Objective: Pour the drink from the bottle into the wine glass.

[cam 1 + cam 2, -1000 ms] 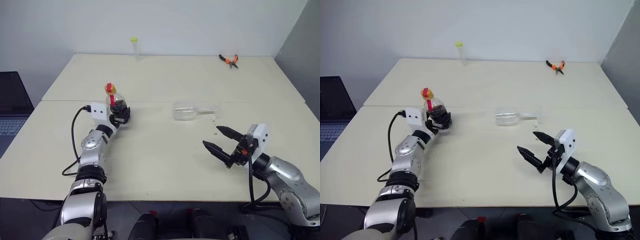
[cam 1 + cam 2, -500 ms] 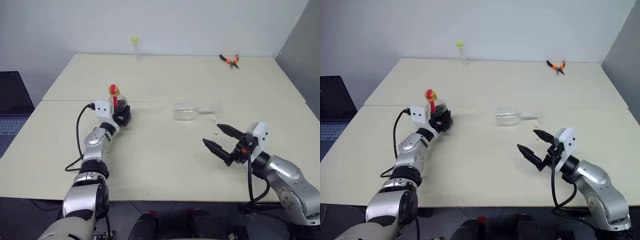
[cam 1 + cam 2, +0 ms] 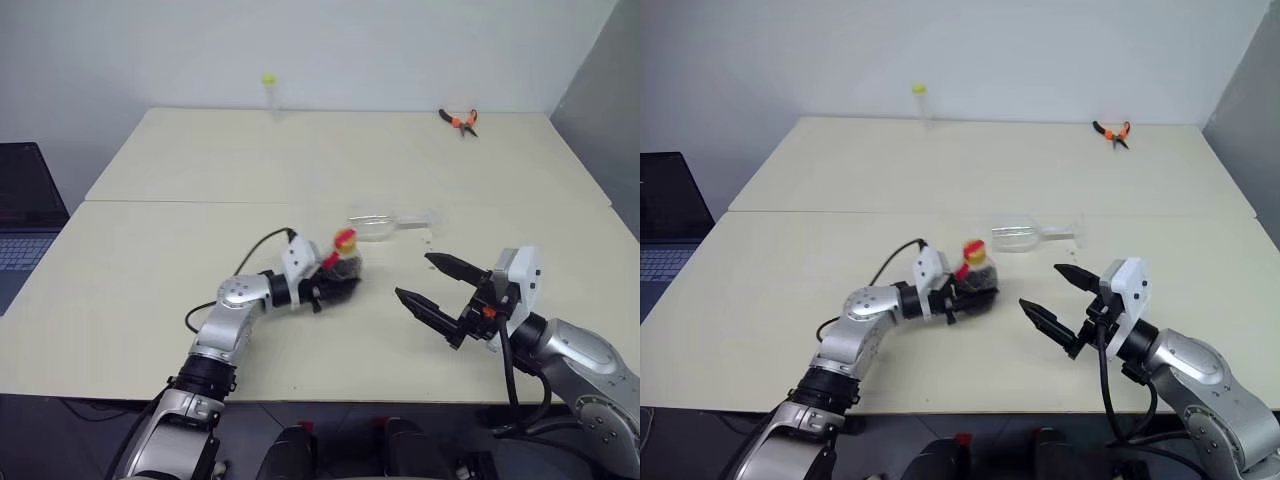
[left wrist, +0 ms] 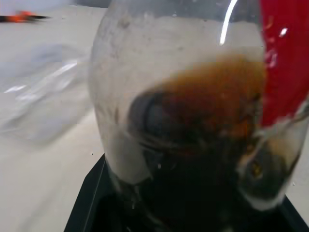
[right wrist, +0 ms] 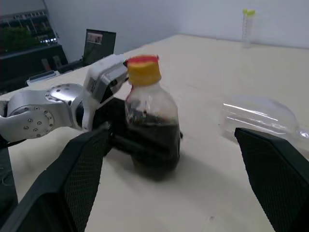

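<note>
Left gripper (image 3: 962, 297): clamping the lower body of the bottle (image 3: 977, 275) and holding it upright near the table's front middle, cap still on. Drink (image 5: 153, 142): dark, sitting in roughly the lower half of the bottle. Right gripper (image 3: 1060, 299): hovering with its two black fingers spread wide and nothing between them, just beside the bottle on the robot's right and pointing toward it. Wine glass (image 3: 1025, 235): lying on its side on the table (image 3: 790, 260), a little beyond the bottle, foot toward the robot's right, bowl holding no drink. Also on the table, well apart at the far edge: a thin tube with yellow-green cap (image 3: 920, 103) and orange-handled pliers (image 3: 1112, 131). Step in hand, as judged: presenting the capped bottle to the free gripper. Next move is calling for the cap to come off and the fallen glass to be stood upright before any tilting of the bottle.
</note>
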Controlling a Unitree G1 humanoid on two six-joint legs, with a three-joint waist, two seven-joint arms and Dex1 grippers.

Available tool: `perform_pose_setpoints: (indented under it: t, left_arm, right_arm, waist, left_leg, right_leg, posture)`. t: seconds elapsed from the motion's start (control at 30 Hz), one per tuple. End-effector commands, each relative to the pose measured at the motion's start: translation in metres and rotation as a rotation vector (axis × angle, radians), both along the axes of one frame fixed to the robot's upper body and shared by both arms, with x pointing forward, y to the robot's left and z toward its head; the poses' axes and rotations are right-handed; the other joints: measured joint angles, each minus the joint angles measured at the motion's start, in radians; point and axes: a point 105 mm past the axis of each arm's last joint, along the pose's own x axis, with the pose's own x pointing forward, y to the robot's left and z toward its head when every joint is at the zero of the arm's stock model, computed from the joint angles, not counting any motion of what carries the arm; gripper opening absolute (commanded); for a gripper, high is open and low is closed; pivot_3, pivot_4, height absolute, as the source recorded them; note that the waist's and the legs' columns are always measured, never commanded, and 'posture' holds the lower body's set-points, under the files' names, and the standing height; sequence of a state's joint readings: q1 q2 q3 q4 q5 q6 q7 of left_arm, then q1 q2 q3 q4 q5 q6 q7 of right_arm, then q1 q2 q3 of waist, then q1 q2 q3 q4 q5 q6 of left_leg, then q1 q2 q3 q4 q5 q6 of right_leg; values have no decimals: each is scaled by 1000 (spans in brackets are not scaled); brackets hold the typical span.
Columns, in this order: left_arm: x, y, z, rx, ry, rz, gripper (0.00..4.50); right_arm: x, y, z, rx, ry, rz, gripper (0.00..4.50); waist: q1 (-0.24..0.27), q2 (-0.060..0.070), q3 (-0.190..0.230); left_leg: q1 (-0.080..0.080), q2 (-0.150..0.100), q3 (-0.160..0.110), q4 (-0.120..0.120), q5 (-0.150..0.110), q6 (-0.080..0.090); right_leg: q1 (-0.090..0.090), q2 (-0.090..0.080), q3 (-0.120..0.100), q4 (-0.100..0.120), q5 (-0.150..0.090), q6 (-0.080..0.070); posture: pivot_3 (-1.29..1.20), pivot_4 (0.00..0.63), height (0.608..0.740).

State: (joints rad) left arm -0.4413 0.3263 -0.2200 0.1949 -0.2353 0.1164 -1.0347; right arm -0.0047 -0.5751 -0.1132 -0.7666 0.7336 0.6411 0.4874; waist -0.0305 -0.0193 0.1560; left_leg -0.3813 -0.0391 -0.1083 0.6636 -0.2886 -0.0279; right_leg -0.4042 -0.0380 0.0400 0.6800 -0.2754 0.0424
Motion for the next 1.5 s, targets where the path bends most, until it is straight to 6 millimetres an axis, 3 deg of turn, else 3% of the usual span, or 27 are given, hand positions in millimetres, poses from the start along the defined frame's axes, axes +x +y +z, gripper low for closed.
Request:
perform_pose_setpoints:
  t: [0.03, 0.13, 0.93, 1.27, 1.5]
  left_arm:
    - [-9, -19, 16, 3, -58, -86, 1817]
    - [-14, -35, 8, 43, -56, -149, 1817]
    - [-8, -34, 0, 92, -41, -146, 1775]
    - [-9, -35, 0, 88, -40, -150, 1761]
    - [-18, -39, 3, 70, -33, -180, 1378]
  right_arm:
    - [-2, 10, 3, -64, 25, 25, 4500]
    - [-2, 17, 8, -55, 41, 44, 4500]
    - [15, 26, 21, -55, -61, 6, 4500]
    - [15, 26, 17, -81, -53, 12, 1233]
    - [20, 20, 19, -162, -63, 119, 1234]
  waist:
    - [-1, 1, 0]
    - [2, 0, 0]
    - [4, 0, 0]
    - [3, 0, 0]
    - [3, 0, 0]
  left_leg:
    - [0, 0, 0, 0, 0, 0]
    - [0, -1, 0, 0, 0, 0]
    - [0, -1, 0, 0, 0, 0]
    - [-1, -1, 0, 0, 0, 0]
    - [0, -1, 0, 0, 0, 0]
  right_leg:
    - [0, 1, 0, 0, 0, 0]
    - [0, 1, -1, -1, 0, 0]
    - [0, 1, 0, -1, 0, 0]
    - [0, 1, 0, -1, 0, 0]
    - [1, 1, -1, -1, 0, 0]
  posture:
    - [0, 150, 740]
    - [0, 150, 740]
    - [0, 150, 740]
    - [0, 150, 740]
    - [0, 150, 740]
